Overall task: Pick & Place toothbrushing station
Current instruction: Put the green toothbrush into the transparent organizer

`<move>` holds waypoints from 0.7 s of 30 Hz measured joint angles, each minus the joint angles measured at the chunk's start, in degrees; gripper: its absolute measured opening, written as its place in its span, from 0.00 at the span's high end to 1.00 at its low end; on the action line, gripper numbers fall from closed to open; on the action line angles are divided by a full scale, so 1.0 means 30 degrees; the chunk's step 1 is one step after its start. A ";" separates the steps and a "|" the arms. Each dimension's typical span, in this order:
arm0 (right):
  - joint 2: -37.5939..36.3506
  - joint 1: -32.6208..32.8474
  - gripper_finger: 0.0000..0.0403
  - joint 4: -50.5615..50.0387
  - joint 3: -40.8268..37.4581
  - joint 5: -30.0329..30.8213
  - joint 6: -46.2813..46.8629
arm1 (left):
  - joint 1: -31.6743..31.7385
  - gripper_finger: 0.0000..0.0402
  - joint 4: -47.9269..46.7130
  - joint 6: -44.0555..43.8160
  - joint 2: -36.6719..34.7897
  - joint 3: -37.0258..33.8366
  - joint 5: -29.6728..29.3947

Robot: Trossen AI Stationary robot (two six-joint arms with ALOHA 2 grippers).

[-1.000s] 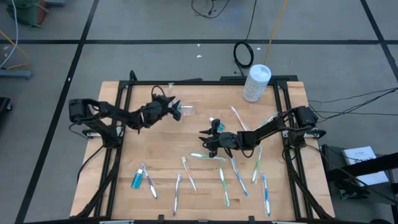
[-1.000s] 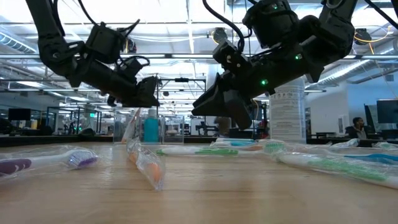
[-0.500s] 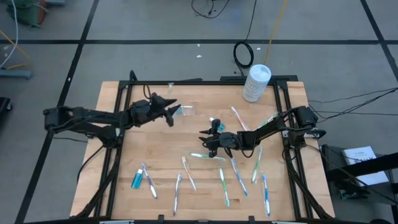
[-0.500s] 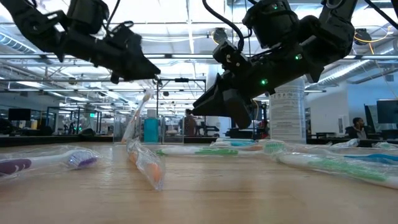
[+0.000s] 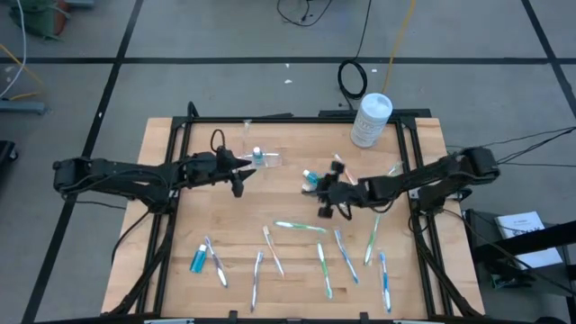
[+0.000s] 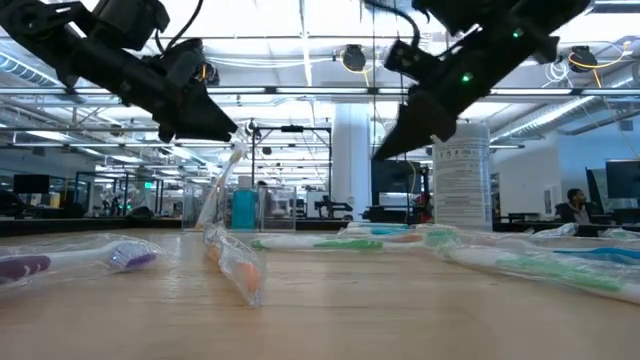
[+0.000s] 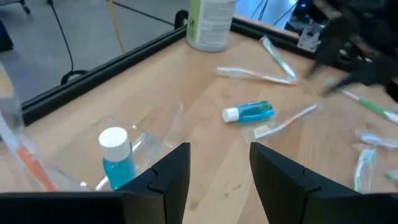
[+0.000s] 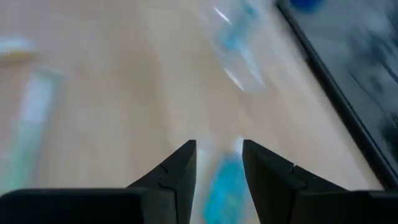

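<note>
The left end effector (image 5: 237, 176), fingers parted and empty, has drawn back from the clear toothbrushing station (image 5: 262, 160), which now rests on the bench (image 5: 288, 207) near its far edge, holding a small blue bottle (image 7: 117, 157). The right end effector (image 5: 326, 191), also open, has swung farther from the station toward the white tub (image 5: 370, 119).

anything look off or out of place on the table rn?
Mostly scatter. One small blue bottle lies tipped on its side mid-table, while another stands upright in the clear holder. Wrapped toothbrushes lie loose at all angles across the wood. Nothing looks spilled or broken. Both grippers, left and right, are open and empty.
</note>
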 joint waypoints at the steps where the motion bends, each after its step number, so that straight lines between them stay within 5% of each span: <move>1: -0.0451 -0.0151 0.69 -0.1363 0.0000 0.0802 0.1154 | -0.0063 0.57 -0.0010 -0.0014 0.0147 0.0007 0.0007; 12: -0.3162 -0.1649 0.69 -1.5575 0.0000 0.1778 1.5208 | -0.0063 0.57 -0.0045 -0.0007 0.0228 0.0007 0.0000; 21: -0.3153 -0.3151 0.69 -1.7606 -0.2125 0.1001 2.1479 | -0.0056 0.57 -0.0016 -0.0116 0.0228 0.0007 -0.0008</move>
